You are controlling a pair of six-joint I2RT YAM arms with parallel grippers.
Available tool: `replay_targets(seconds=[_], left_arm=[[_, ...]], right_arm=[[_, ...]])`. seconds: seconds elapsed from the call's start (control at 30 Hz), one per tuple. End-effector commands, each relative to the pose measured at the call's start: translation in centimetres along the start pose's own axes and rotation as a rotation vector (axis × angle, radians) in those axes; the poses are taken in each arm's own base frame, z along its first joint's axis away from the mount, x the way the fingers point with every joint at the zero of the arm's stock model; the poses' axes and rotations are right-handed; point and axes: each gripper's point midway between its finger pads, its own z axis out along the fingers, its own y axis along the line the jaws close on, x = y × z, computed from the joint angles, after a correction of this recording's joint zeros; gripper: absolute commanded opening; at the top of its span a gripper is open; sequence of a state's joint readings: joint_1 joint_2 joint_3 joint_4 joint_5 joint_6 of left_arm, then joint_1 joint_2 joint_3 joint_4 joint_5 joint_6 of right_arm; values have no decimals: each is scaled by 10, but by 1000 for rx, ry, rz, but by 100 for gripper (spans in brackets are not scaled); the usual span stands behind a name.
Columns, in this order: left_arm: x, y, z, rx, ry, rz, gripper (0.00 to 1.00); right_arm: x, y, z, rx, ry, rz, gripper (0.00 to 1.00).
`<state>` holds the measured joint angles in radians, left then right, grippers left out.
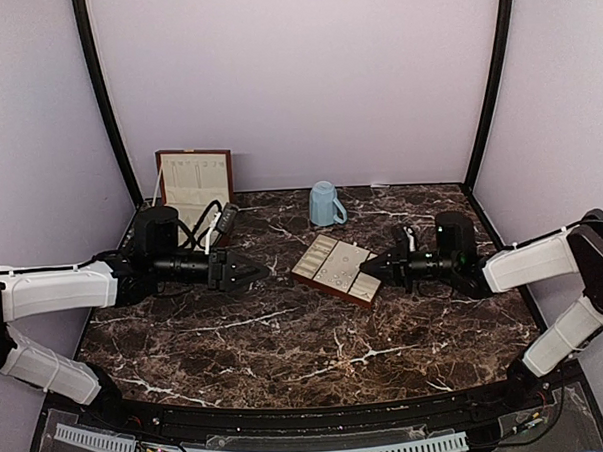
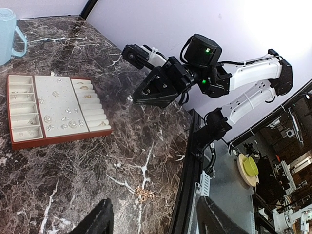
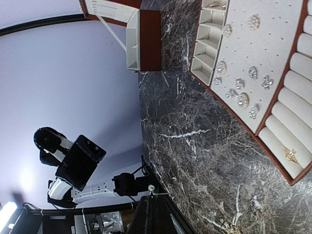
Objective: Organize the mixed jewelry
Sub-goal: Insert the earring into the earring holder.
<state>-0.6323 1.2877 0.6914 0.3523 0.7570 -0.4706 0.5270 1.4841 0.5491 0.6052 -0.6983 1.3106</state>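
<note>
- A dark brown marble table [image 1: 287, 347] with white veins sat inside pale lavender walls, seen from above, with one robot arm reaching in from each side.
- A flat tray [image 1: 306, 278] with a reddish-brown rim and cream lining lay at an angle near the middle of the table.
- The mixed jewelry [image 3: 242, 101], small pale silvery glinting pieces, lay scattered on the tray's flat centre panel.
- A gold ring [image 3: 291, 155] sat among the padded rolls along one side of the tray.
- A small golden cluster [image 2: 144, 194] lay loose on the bare marble, well apart from the tray and close to the table's near edge.
- The left gripper [image 1: 259, 272] hovered to the left of the tray with open marble between them. Its two dark fingers [image 2: 100, 220] stood apart and held nothing.
- The right gripper [image 1: 370, 272] pointed at the tray's right edge from just beside it, with its fingers pressed together. Whether anything sat pinched between the tips could not be told.
- In the left wrist view, a strip of marble showed between the right gripper's tip and the tray's corner.
- A light-blue mug [image 1: 326, 204] stood upright behind the tray, near the back wall.
- A reddish-brown wooden box [image 1: 193, 181] stood open at the back left, with its cream-lined lid raised against the wall.
</note>
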Motion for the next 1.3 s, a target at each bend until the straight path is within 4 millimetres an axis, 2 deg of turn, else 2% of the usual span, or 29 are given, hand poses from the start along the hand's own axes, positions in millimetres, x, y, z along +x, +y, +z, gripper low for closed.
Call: replay_targets(seconds=[0.0,0.27,0.43,0.73,1.07,1.27], left_arm=[[-10,-22,-6,79,-35,80,61],[-5,-51,0,122,-33,254,60],[-2,-57,9,108,-15,329,60],[2,-52,11,97,-5,324,59],[-1,-55,6,77,-20,333,58],[-4,-57,3,68,-32,337,58]], right_arm=[[10,31,2,-87,104,-100,0],[40,65,11,-158,254,-212,0],[31,63,16,-159,211,-217,0],[-2,40,24,-205,82,-131,0],[-31,-13,27,-69,-4,-60,0],[-48,-32,28,-15,-38,-39,0]])
